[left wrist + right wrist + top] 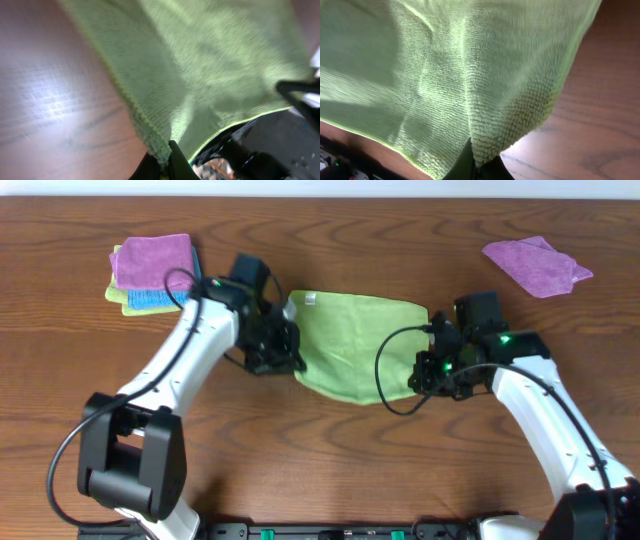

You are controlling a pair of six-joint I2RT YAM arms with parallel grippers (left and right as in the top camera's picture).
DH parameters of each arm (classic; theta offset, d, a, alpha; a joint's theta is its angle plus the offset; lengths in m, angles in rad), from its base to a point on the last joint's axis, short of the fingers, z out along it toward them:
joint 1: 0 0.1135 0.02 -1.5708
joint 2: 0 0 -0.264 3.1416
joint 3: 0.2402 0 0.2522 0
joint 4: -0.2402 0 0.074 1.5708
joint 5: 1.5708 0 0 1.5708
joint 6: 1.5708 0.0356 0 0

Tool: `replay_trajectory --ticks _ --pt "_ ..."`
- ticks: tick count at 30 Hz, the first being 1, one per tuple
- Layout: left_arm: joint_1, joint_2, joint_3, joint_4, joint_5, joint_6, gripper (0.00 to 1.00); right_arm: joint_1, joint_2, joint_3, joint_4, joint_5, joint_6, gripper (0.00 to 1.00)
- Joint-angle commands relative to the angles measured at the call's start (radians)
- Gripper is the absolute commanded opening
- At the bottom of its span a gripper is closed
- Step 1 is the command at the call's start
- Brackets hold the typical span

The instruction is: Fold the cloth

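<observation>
While lime-green square terry cloth (355, 345) spanned brown wooden surface (330, 450), left tool (291, 357) and right tool (421, 376) each clamped cloth corner.

No legible text or numbers anywhere. Small white tag (309, 300) at the 11 o'clock corner of the cloth (360, 345); too small to read.
</observation>
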Motion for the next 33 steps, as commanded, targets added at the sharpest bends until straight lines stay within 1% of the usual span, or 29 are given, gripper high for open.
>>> replay_trajectory --ticks 1,4,8,12,15,18,26,30,33 --pt "-0.043 -0.006 -0.075 0.029 0.0 -0.047 0.06 0.008 -0.014 -0.048 0.027 -0.019 0.035 0.01" --pt "-0.067 -0.006 -0.129 0.07 -0.004 -0.067 0.06 0.008 -0.014 -0.111 0.064 -0.018 0.052 0.01" --pt "-0.065 -0.006 -0.148 0.074 -0.027 -0.067 0.06 0.008 -0.014 -0.167 0.092 -0.019 0.085 0.01" --pt "-0.065 -0.012 -0.148 0.089 -0.024 -0.067 0.06 0.008 -0.029 -0.164 0.145 -0.019 0.132 0.01" --pt "-0.058 -0.015 -0.144 0.104 0.019 -0.07 0.06 0.008 -0.056 -0.162 0.212 -0.018 0.164 0.01" --pt "-0.039 -0.015 -0.143 0.142 0.034 -0.11 0.06 0.007 -0.06 -0.153 0.261 -0.016 0.188 0.01" --pt "0.023 -0.015 -0.126 0.363 0.031 -0.281 0.06 0.007 -0.06 -0.14 0.397 0.05 0.256 0.01" --pt "0.046 -0.014 -0.124 0.502 0.018 -0.346 0.05 0.005 -0.051 -0.117 0.446 0.119 0.271 0.01" --pt "0.059 -0.013 -0.124 0.572 -0.021 -0.375 0.06 -0.008 -0.002 -0.09 0.476 0.124 0.277 0.01"
